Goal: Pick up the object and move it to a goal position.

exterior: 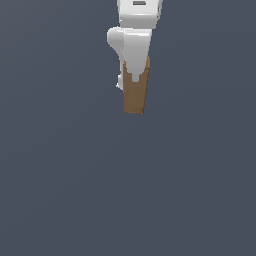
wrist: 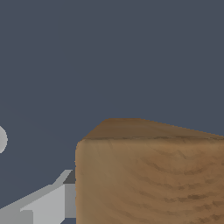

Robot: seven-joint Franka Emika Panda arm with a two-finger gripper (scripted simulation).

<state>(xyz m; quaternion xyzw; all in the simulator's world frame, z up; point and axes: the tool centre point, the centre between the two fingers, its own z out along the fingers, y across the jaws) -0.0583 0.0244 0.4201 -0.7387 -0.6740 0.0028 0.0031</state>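
The object (exterior: 135,97) is a plain brown block, taller than wide, hanging in the upper middle of the exterior view. My white gripper (exterior: 135,75) comes down from the top edge and is shut on the block's upper part, with one finger lying over its front face. Its lower half sticks out below the fingers, and nothing is visibly touching it from beneath. In the wrist view the object (wrist: 148,179) fills much of the frame with a wood-grain face, and one grey finger (wrist: 48,203) shows beside it.
A uniform dark blue-grey background surrounds the gripper and block in both views. A small pale grey round shape (wrist: 1,139) shows at the edge of the wrist view; I cannot tell what it is.
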